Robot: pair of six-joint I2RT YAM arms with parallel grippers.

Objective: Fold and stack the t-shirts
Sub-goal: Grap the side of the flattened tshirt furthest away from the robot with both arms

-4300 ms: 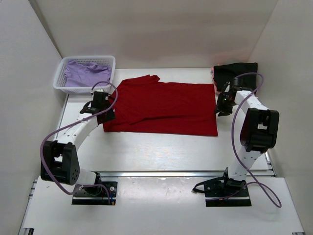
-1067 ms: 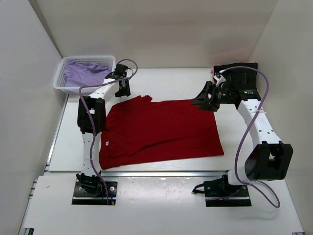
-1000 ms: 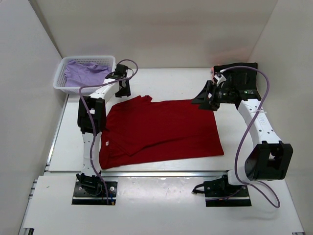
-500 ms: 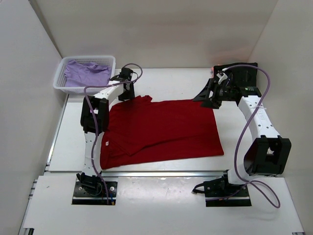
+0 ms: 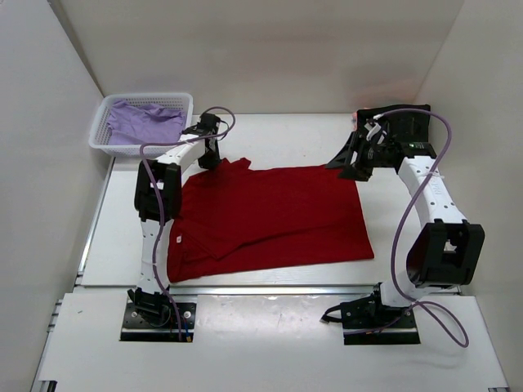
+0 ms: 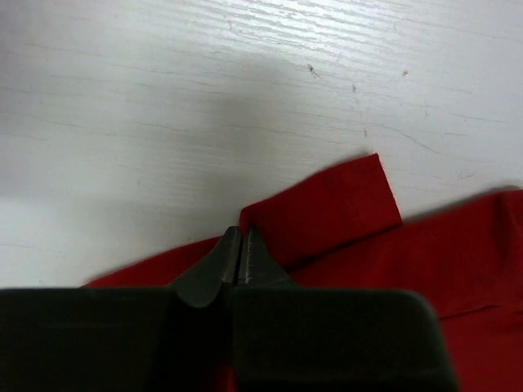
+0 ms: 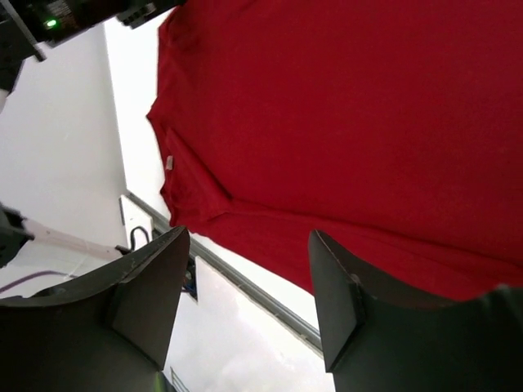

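Red shirt (image 5: 270, 216) lies spread flat at ctr of the table (image 5: 286, 135). Its near edge runs a bit askew, close to the table's 6 o'clock edge. The 9 o'clock side is bunched w/ a few folds, and a small white tag (image 5: 173, 239) shows there. A short sleeve (image 6: 327, 204) sticks out at the shirt's 11 o'clock corner.

My left pincer (image 6: 242, 241) is down at that corner, clenched on the cloth edge right where the sleeve meets the body. Its fingers are pressed together, tips on the red fabric.

My right pincer (image 7: 245, 237) hangs over the shirt's 1 o'clock corner, released, fingers wide apart w/ nothing betw. them. Its cam looks across most of the shirt, so it's clear of the cloth.

Further out, a lavender shirt (image 5: 143, 122) lies crumpled in a white basket (image 5: 100, 140) at the table's 10 o'clock corner, just beyond the left arm. A black shirt (image 5: 400, 122) sits at the table's 1 o'clock corner, behind the right pincer, near the red one but apart from it.
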